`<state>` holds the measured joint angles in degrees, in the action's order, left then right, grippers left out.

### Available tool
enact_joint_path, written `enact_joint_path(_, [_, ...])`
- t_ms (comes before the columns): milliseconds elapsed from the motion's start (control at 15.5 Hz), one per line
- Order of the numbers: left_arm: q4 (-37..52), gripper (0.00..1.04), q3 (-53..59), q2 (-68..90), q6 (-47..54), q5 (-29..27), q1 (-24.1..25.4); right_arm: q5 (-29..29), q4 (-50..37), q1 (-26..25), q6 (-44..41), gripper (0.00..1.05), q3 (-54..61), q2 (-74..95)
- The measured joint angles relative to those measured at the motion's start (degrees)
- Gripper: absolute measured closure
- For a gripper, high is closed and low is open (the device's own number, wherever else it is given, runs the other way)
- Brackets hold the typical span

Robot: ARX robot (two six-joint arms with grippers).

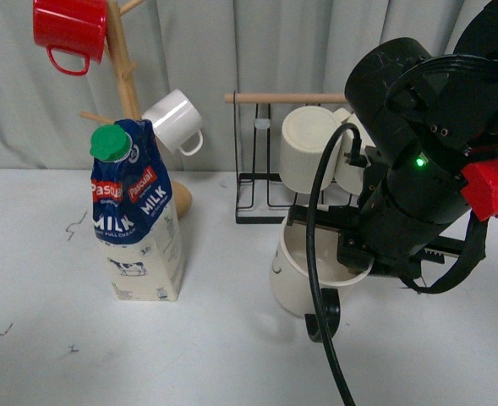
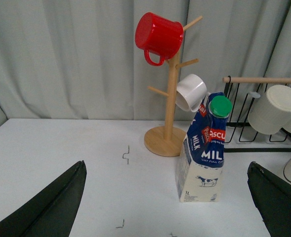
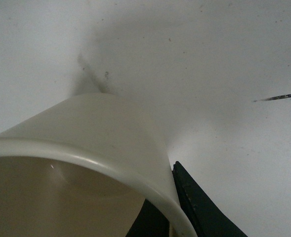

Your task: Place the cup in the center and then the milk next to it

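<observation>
The cup [image 1: 299, 283], a wide cream mug with a black handle [image 1: 323, 317], is right of the table's middle, tilted and low at the table; I cannot tell if it touches. My right gripper [image 1: 350, 254] is shut on its rim; in the right wrist view the cup [image 3: 86, 143] fills the lower left of the frame, with one black finger [image 3: 197, 205] on its outer wall. The milk [image 1: 139, 220], a blue and cream carton with a green cap, stands upright on the left. My left gripper [image 2: 166, 168] is open and empty, in front of the milk [image 2: 204, 158] and apart from it.
A wooden mug tree [image 1: 126, 76] behind the milk holds a red mug [image 1: 69, 30] and a small white mug [image 1: 177, 118]. A black wire rack [image 1: 261, 182] at the back holds a cream mug [image 1: 308, 148]. The white table [image 1: 54, 355] runs to the left and front.
</observation>
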<state>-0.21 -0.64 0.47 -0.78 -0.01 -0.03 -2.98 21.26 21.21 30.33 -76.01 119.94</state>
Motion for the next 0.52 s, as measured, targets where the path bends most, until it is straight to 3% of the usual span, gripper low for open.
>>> enact_joint_path(194, [0.0,0.07,0.0,0.0,-0.02,0.0,0.02,-0.85,0.96,-1.16,0.07,1.02,-1.14,1.11])
enact_joint_path(258, [0.0,0.07,0.0,0.0,0.0,0.0,0.0,-0.87,1.09,-1.42,0.04,0.96,-1.31,1.31])
enact_joint_path(516, [0.0,0.07,0.0,0.0,0.0,0.0,0.0,-1.31,0.94,-1.44,0.02,0.52,-1.81,1.7])
